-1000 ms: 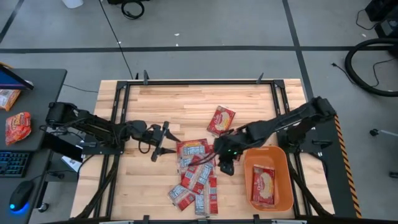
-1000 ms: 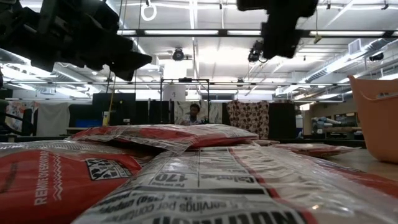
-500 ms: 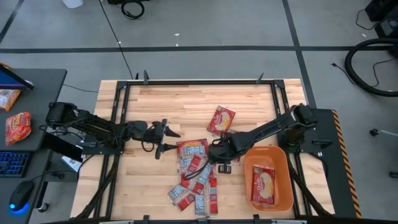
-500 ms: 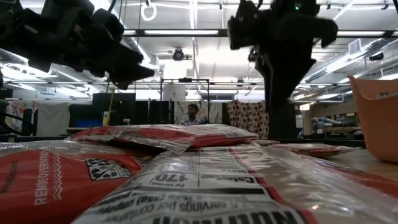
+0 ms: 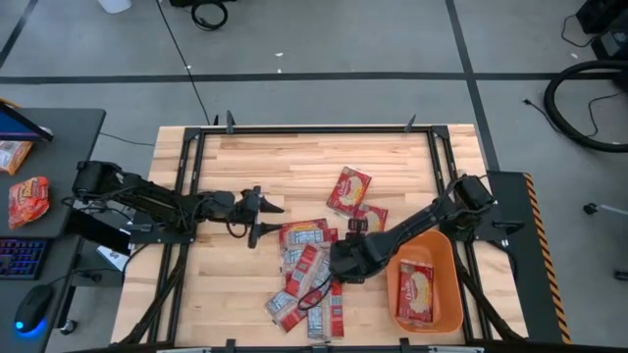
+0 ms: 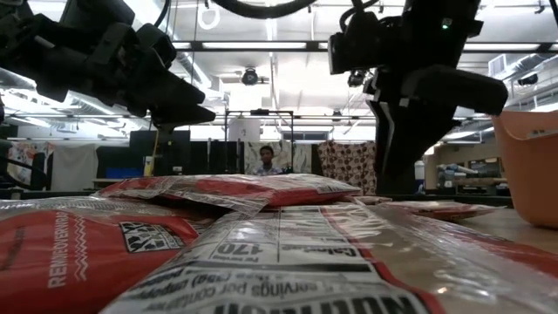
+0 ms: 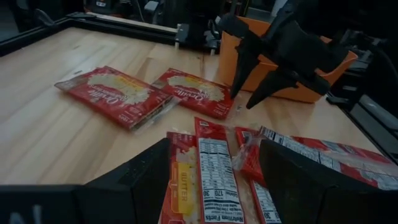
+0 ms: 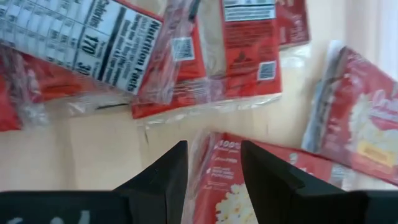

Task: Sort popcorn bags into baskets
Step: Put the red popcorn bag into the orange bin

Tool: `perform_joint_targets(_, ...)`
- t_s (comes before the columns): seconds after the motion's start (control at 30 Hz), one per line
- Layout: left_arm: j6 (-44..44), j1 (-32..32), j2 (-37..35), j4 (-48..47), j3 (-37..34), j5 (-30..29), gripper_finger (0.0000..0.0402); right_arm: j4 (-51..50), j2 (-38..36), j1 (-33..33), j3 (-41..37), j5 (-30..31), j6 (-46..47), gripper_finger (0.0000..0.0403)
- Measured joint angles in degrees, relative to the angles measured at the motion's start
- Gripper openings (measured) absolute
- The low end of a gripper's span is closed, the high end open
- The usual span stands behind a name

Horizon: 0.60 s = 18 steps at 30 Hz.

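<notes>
While the left gripper (image 5: 263, 218) waits with fingers spread at centre-left, the right gripper (image 5: 343, 263), fingers apart, hovers low over the popcorn bags (image 5: 306, 279) heaped at lower centre, one bag directly beneath, beside the orange basket (image 5: 449, 284) at lower right.

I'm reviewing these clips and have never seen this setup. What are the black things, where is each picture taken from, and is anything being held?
Two robot arms work at a wooden table. One picture looks straight down, one looks level across the tabletop, and one comes from each wrist. Red popcorn bags lie piled mid-table; one bag already lies in the orange basket. The right gripper is open, with a bag's edge between its fingers, not yet clamped. The left gripper is open too, hovering at the pile's edge. Neither holds anything.
</notes>
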Motion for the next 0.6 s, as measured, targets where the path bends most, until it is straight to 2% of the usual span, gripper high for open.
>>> perform_joint_targets(0.1, 0.2, 0.0, 0.0, 0.2, 0.0, -0.4, 0.0247, 1.8, 0.0, 0.3, -0.8, 1.6, 1.1, 0.0154)
perform_joint_targets(0.6, 0.5, 0.0, 0.0, -0.1, 0.0, -0.4, 0.0247, 5.9, 0.0, 0.3, -6.2, 0.2, 2.7, 0.0154)
